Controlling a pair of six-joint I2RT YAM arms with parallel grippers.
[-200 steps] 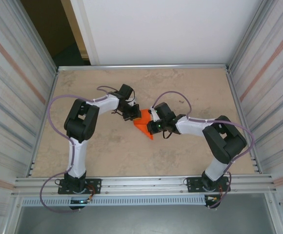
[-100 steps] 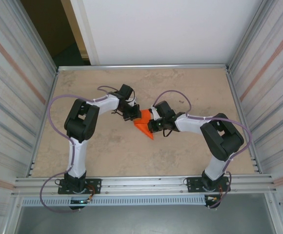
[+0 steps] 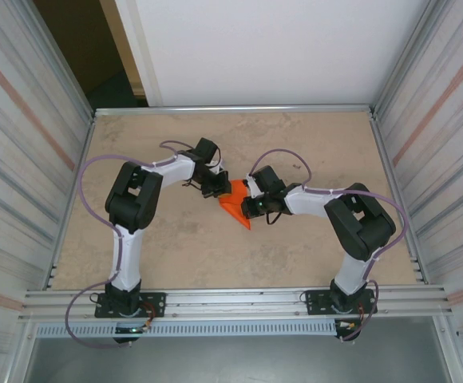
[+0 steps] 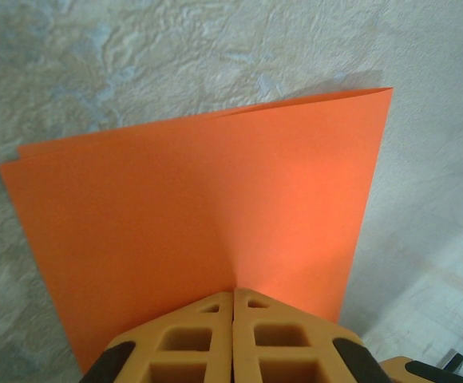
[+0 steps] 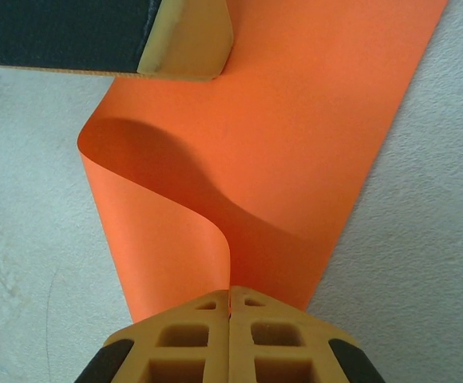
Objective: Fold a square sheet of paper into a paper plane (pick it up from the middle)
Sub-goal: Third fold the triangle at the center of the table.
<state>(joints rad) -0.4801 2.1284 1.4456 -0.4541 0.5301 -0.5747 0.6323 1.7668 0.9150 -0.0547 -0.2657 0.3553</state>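
The square sheet of paper, bright orange, lies doubled over at the middle of the table between my two grippers. My left gripper is shut on its near edge; two layers of the sheet show at the far edge. From the other side my right gripper is shut on the sheet too. There the upper layer curls up in a loose loop. A left finger rests at the sheet's far end. It is a plain fold, not a pointed paper plane.
The tan table is bounded by a metal rail at the back and ribbed side walls. Purple cables loop from both arms. Bare surface lies all round the paper.
The right arm's elbow and wrist have shifted a little to the left, toward the paper. The left arm and the sheet have barely moved.
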